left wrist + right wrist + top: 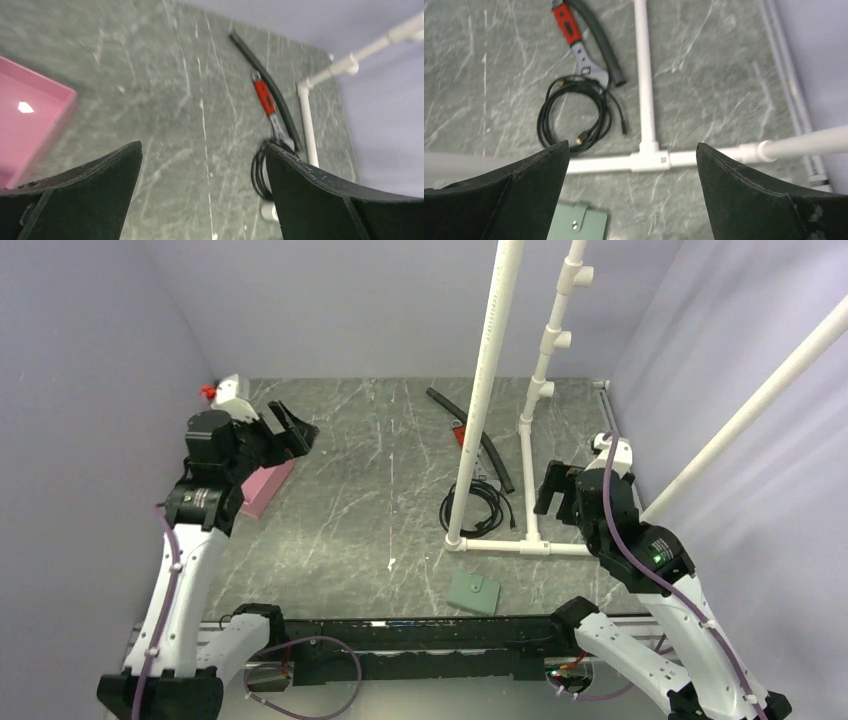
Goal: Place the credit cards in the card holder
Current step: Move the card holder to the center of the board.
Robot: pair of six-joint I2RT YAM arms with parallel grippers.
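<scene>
The green card holder (474, 592) lies closed on the table near the front edge, its tab snapped shut; it also shows at the bottom of the right wrist view (581, 222). No credit cards show in any view. My left gripper (292, 428) is open and empty, raised above the table next to the pink tray (266, 487). In the left wrist view (202, 160) the jaws stand wide apart over bare table. My right gripper (556, 488) is open and empty, raised above the white pipe frame, behind and to the right of the card holder; its jaws (632, 160) stand wide apart.
A white PVC pipe frame (500, 545) stands right of centre with tall uprights. A coiled black cable (475, 505), a red-handled wrench (569, 27) and a black hose (470, 430) lie around it. The pink tray (25, 120) looks empty where visible. Walls close in left and right.
</scene>
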